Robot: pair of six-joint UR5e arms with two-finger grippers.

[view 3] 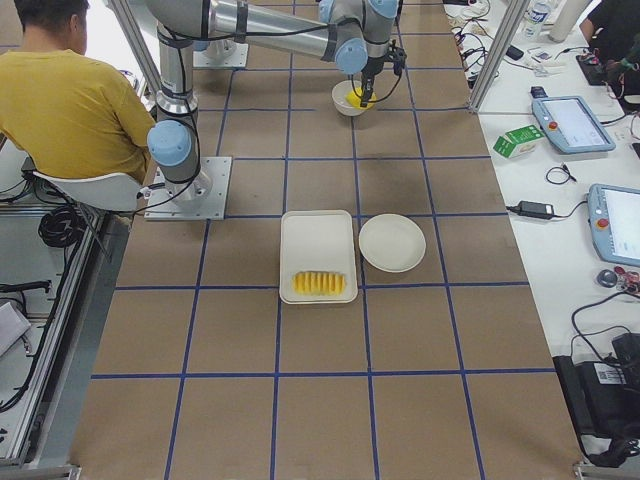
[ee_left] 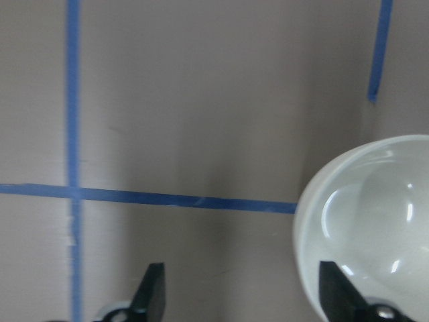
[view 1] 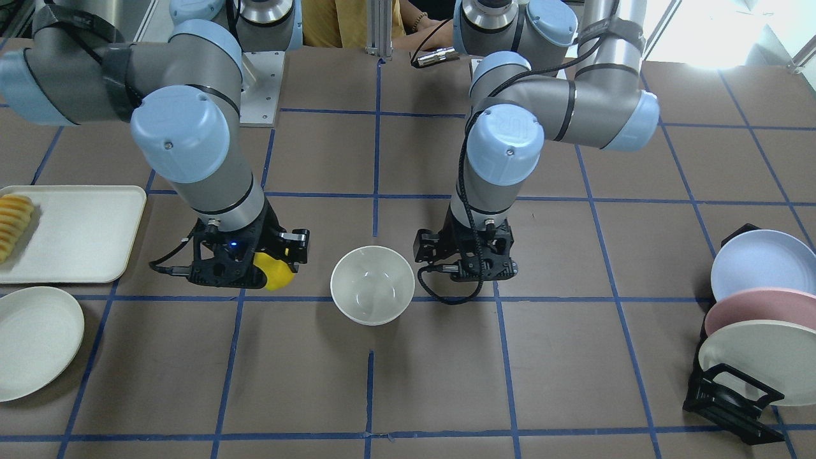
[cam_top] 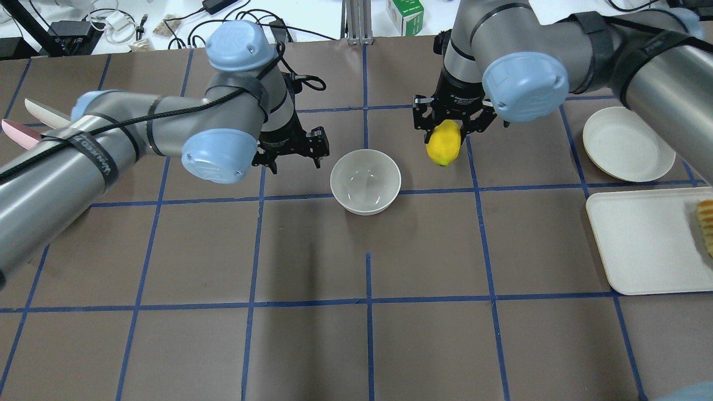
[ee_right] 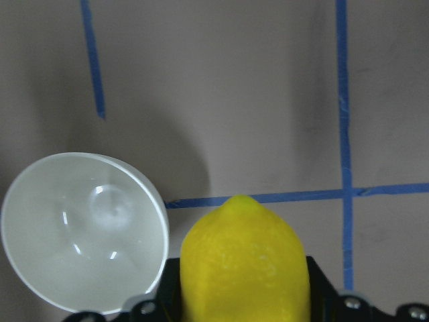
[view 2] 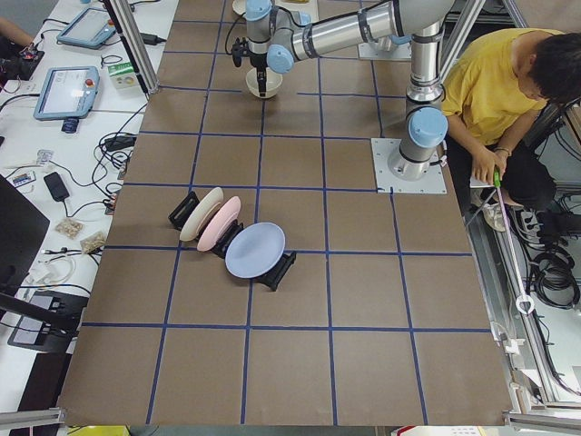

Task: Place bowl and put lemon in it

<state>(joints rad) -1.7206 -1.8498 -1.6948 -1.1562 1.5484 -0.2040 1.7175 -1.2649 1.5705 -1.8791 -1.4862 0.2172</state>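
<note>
Lemon (cam_top: pixel 444 142) clamped in right gripper (cam_top: pixel 448 128) beside bowl (cam_top: pixel 365 181) — dropped short, apt to clip rim and roll; left gripper (ee_left: pixel 242 295) agape.

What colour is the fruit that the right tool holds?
Bright yellow. The lemon shows best in the right wrist-mounted view.

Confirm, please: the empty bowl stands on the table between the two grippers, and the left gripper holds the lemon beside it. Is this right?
Not quite. The right gripper holds the lemon, not the left gripper, which is open and empty; the overhead exterior view shows this. The bowl does stand empty between the grippers.
</note>
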